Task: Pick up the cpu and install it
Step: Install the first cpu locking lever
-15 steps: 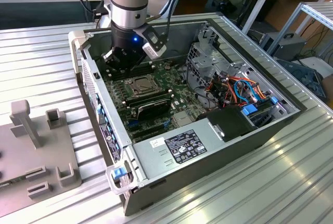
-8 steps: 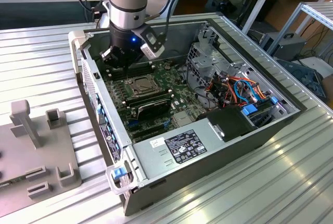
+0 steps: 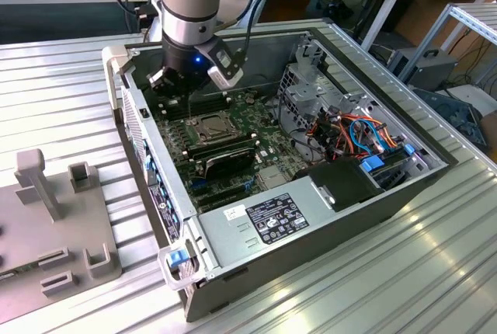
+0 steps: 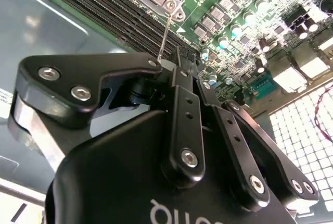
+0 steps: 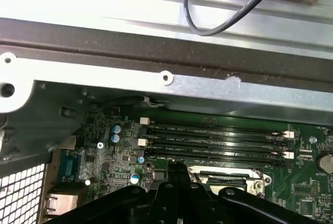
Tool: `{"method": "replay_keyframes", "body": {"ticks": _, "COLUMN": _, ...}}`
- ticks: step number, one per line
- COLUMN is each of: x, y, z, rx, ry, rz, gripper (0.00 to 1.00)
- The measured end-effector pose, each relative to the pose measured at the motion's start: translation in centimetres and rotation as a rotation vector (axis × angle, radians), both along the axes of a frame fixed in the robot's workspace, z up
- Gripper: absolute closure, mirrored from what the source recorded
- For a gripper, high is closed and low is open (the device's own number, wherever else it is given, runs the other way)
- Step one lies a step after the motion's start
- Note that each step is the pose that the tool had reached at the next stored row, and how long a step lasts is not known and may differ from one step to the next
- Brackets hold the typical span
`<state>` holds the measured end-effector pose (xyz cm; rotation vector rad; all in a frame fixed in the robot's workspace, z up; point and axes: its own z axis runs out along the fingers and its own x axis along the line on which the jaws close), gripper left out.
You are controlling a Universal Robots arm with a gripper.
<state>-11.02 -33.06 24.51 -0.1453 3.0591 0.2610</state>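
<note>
In the exterior view my gripper [image 3: 191,95] hangs inside the open computer case, just behind the square metal-framed socket [image 3: 208,126] on the green motherboard [image 3: 268,159]. A flat dull-grey square, which looks like the cpu [image 3: 208,125], lies inside that frame. In both wrist views the black fingers meet at their tips, so the gripper [image 4: 179,58] [image 5: 177,166] is shut with nothing seen between them. A thin metal socket lever [image 4: 165,28] runs from the socket's corner down to a spot right beside the fingertips. Whether they touch it I cannot tell.
Long black memory slots [image 5: 213,140] [image 4: 114,13] lie close by the fingers. The case's metal wall [image 5: 156,78] rises just beyond them. A power supply [image 3: 272,221], coloured cables [image 3: 349,136] and a drive cage [image 3: 311,78] take up the case's other side. A grey fixture [image 3: 54,217] stands on the exterior view's left.
</note>
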Motion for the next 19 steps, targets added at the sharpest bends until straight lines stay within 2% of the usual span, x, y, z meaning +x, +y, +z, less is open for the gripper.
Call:
{"method": "replay_keyframes", "body": {"ticks": 3, "x": 0.43, "y": -0.01, "z": 0.0, "rx": -0.0001, "ry": 0.0, "rz": -0.001, "gripper": 0.89}}
{"method": "replay_keyframes", "body": {"ticks": 5, "x": 1.04, "y": -0.05, "z": 0.0, "rx": 0.002, "ry": 0.0001, "rz": -0.002, "gripper": 0.89}}
{"method": "replay_keyframes", "body": {"ticks": 8, "x": 2.02, "y": -0.19, "z": -0.04, "rx": 0.0154, "ry": 0.0, "rz": -0.004, "gripper": 0.89}}
{"method": "replay_keyframes", "body": {"ticks": 11, "x": 2.04, "y": -0.19, "z": -0.04, "rx": 0.0163, "ry": 0.0, "rz": -0.005, "gripper": 0.89}}
{"method": "replay_keyframes", "body": {"ticks": 13, "x": 2.12, "y": -0.2, "z": -0.05, "rx": 0.0241, "ry": 0.0001, "rz": -0.005, "gripper": 0.89}}
{"method": "replay_keyframes", "body": {"ticks": 18, "x": 2.43, "y": -0.21, "z": -0.26, "rx": 0.0338, "ry": -0.0002, "rz": -0.031, "gripper": 0.89}}
{"method": "replay_keyframes", "body": {"ticks": 19, "x": 2.55, "y": -0.22, "z": -0.4, "rx": 0.0384, "ry": -0.0004, "rz": -0.039, "gripper": 0.89}}
